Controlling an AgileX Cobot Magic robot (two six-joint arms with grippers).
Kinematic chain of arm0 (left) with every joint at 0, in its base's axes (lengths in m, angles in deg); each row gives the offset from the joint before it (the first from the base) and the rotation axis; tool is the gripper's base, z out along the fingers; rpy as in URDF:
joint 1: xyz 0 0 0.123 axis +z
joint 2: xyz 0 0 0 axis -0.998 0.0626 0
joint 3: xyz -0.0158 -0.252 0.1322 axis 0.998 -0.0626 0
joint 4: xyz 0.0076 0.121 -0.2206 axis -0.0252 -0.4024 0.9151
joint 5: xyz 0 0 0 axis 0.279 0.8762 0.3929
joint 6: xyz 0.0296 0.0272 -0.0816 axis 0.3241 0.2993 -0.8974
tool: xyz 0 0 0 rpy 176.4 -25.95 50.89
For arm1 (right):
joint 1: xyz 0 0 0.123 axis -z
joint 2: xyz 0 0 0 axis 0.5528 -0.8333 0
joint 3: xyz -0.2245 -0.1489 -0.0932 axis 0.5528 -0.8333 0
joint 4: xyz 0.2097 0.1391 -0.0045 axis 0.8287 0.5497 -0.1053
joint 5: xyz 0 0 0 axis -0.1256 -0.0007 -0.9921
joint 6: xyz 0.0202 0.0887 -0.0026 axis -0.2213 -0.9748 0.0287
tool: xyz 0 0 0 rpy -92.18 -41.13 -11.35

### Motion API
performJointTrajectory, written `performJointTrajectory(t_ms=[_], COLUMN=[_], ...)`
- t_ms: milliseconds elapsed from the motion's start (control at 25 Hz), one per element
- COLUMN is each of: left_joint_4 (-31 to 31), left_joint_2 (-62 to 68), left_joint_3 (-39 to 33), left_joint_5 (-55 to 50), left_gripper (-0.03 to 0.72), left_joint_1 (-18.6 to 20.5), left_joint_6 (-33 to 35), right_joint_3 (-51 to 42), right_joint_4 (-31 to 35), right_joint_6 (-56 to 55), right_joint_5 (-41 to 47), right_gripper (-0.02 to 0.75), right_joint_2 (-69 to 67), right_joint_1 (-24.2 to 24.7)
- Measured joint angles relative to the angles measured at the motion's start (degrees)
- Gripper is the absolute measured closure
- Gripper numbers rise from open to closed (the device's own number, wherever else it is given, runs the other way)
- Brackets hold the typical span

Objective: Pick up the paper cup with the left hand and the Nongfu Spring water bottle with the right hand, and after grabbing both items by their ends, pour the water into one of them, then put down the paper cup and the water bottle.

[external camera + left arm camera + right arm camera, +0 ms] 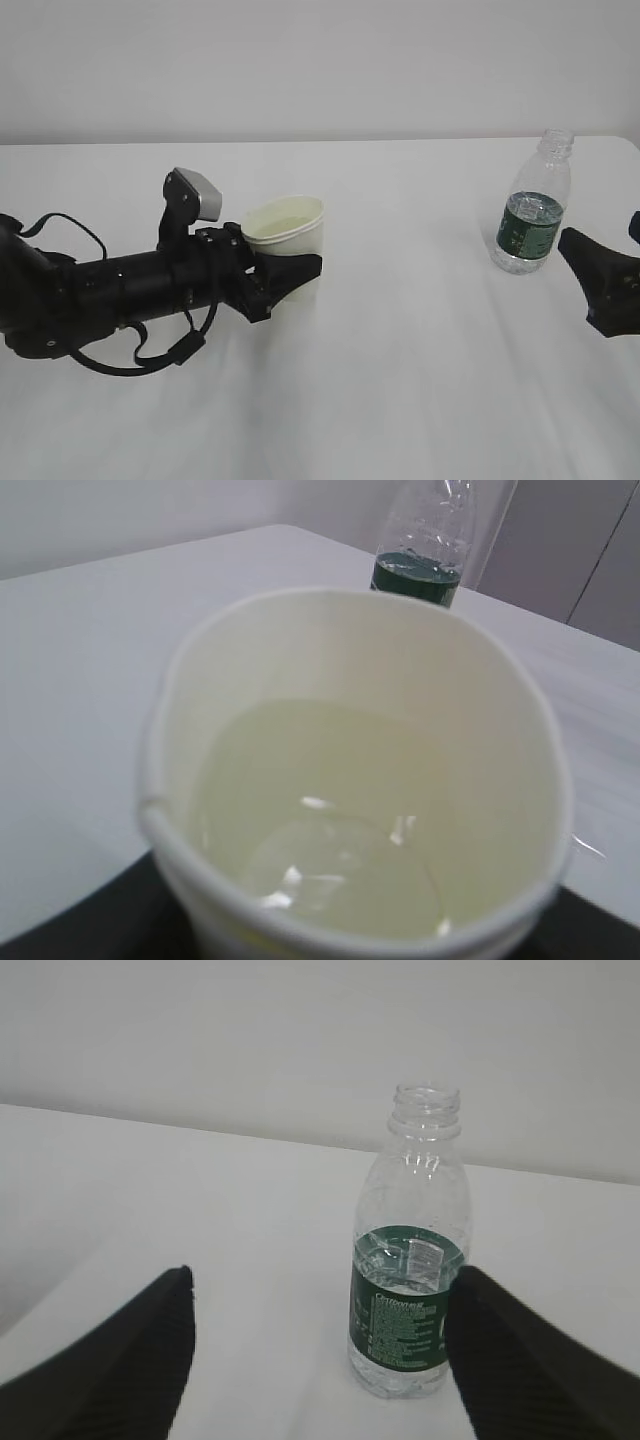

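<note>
The left wrist view looks down into the cup, where water lies at the bottom. In the side view, the left hand pinches the one cup at left of middle. The right hand is spread wide with the one bottle standing just ahead of its fingers, untouched, at right.

The cup's lower body sits hidden behind the left gripper; up close its base is cut off and its near rim blurred. The right gripper runs off the frame edge. The bottle's label print is unreadable
</note>
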Motion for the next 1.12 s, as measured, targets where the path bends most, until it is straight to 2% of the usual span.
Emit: performJointTrajectory(t_ms=[280, 640, 1120], left_joint_4=[1.19, 2.83, 17.78], left_joint_2=[-1.31, -1.44, -3.87], left_joint_3=[-1.31, -2.58, -8.43], left_joint_5=[0.0, 0.05, 0.05], left_gripper=[0.258, 0.259, 0.259], left_joint_1=[1.55, 5.7, 8.82], left_joint_6=[1.27, 1.4, 8.87], right_joint_3=[0.0, 0.0, 0.0], right_joint_4=[0.0, -0.48, -2.0], right_joint_6=[0.0, 0.0, 0.07], right_joint_5=[0.0, 0.0, 0.0], right_gripper=[0.145, 0.146, 0.146], right_joint_2=[0.0, 0.0, 0.0], right_joint_1=[0.0, 0.0, 0.0])
